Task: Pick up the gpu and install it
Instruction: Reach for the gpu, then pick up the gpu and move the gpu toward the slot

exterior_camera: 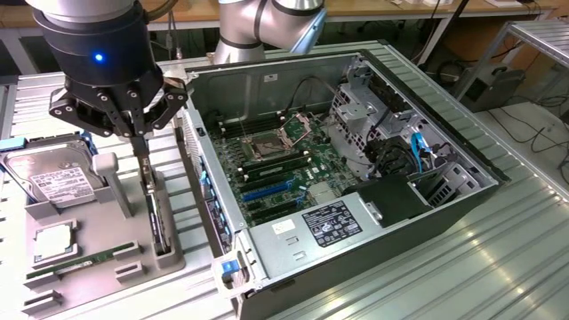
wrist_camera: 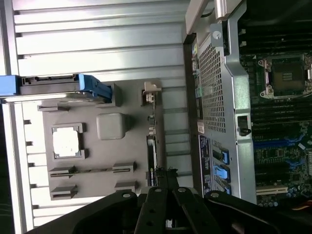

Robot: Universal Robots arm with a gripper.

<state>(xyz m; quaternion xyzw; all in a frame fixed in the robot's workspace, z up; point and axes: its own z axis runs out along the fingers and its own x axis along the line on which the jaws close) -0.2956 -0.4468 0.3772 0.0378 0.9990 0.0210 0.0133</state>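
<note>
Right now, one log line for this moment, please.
gripper: over tray, at gpu | gpu: on edge in tray slot | case: open, gpu not installed

Robotics lab: opened computer case (exterior_camera: 418,233) on ribbed metal bench (exterior_camera: 498,267) (wooden desks (exterior_camera: 400,8) behind).

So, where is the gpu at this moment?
The gpu stands on edge in the gray tray, at the exterior view's left of the open computer case, with the pincer directly over it.
</note>
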